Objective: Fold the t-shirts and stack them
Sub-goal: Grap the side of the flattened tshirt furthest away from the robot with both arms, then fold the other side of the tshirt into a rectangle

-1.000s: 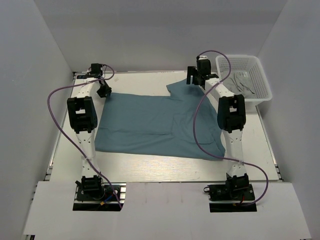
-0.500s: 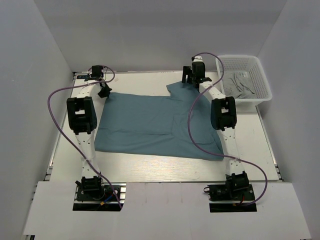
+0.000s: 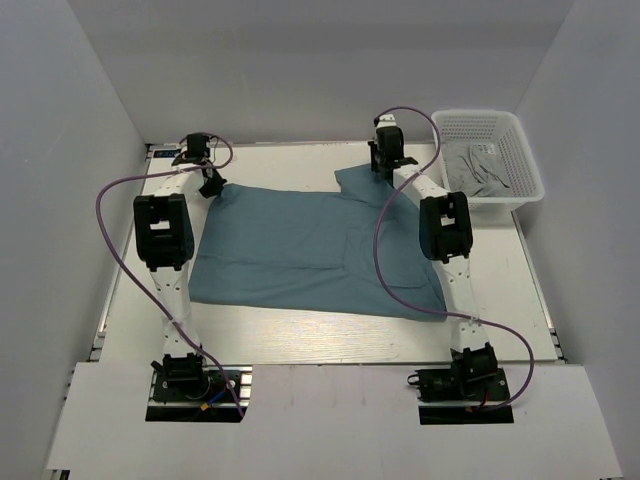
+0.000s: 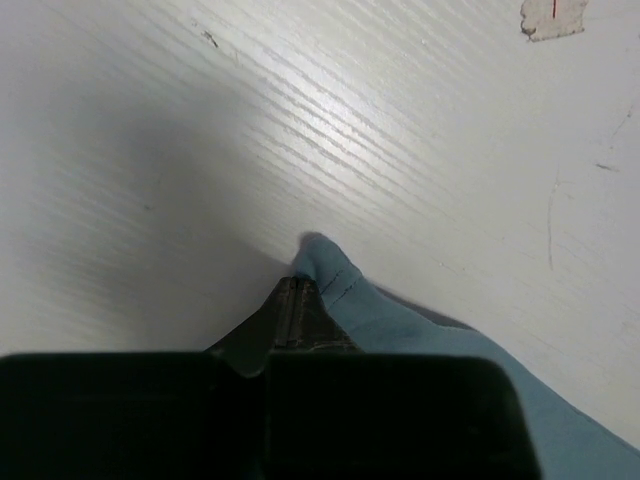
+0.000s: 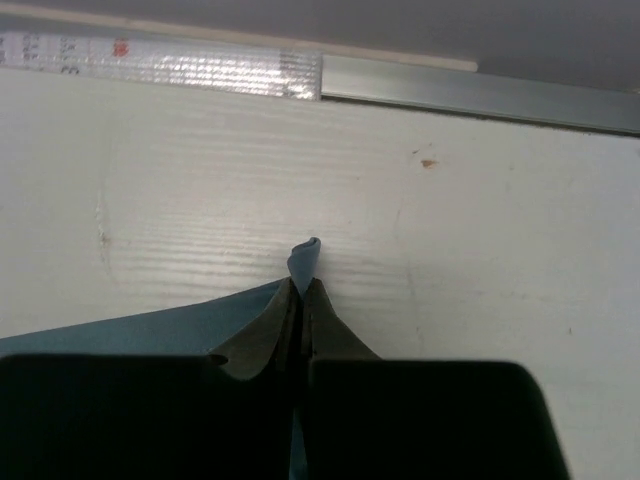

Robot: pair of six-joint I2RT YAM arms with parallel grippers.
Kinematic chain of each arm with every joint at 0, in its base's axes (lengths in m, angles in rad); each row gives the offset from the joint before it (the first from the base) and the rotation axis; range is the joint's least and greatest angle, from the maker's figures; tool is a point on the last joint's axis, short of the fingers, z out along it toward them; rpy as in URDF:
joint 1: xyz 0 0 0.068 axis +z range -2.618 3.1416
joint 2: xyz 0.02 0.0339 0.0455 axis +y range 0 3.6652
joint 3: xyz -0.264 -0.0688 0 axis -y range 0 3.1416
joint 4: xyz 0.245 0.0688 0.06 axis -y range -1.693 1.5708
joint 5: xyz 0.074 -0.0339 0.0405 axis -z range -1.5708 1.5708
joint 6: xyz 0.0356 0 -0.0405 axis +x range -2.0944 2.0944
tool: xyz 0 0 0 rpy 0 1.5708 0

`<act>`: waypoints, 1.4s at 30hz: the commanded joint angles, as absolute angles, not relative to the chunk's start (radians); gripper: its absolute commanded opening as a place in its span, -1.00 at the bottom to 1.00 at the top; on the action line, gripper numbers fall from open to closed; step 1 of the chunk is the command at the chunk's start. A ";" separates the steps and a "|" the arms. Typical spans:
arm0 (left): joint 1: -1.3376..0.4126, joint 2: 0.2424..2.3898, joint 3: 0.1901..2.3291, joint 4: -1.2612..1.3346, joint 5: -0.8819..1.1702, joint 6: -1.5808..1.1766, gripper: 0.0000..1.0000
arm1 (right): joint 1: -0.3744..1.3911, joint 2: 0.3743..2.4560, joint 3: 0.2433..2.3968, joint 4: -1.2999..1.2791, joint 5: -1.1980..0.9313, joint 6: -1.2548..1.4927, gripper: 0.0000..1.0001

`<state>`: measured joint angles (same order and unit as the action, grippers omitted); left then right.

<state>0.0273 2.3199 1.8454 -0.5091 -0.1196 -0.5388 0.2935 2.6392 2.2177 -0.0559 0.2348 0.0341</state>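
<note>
My left gripper [image 4: 297,292] and right gripper [image 5: 301,290] are both clamped on far corners of the t-shirt [image 3: 300,250]. I see a strip of white surface [image 3: 290,160] beyond them, and the basket [image 3: 480,114] stands near the right one.

Wht mesh basket [image 3: 475,124] at far-R corner of table [image 3: 300,335].

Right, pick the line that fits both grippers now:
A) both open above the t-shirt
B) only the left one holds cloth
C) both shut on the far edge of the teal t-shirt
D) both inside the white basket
C: the wrist views show the left gripper and the right gripper each shut with a tip of the teal t-shirt pinched in it, at the shirt's far edge.
</note>
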 commanded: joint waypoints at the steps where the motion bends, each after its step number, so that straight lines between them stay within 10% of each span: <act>1: 0.006 2.237 1.789 -0.516 -0.106 -0.531 -1.00 | 0.313 2.505 2.126 -0.028 0.247 -0.040 -1.00; 20: -0.003 1.867 1.485 -0.367 -0.169 -0.519 -1.00 | 0.382 1.764 1.232 0.385 0.244 -0.020 -1.00; 42: -0.003 1.572 1.169 -0.330 -0.313 -0.541 -1.00 | 0.414 1.094 0.653 0.261 0.301 0.109 -1.00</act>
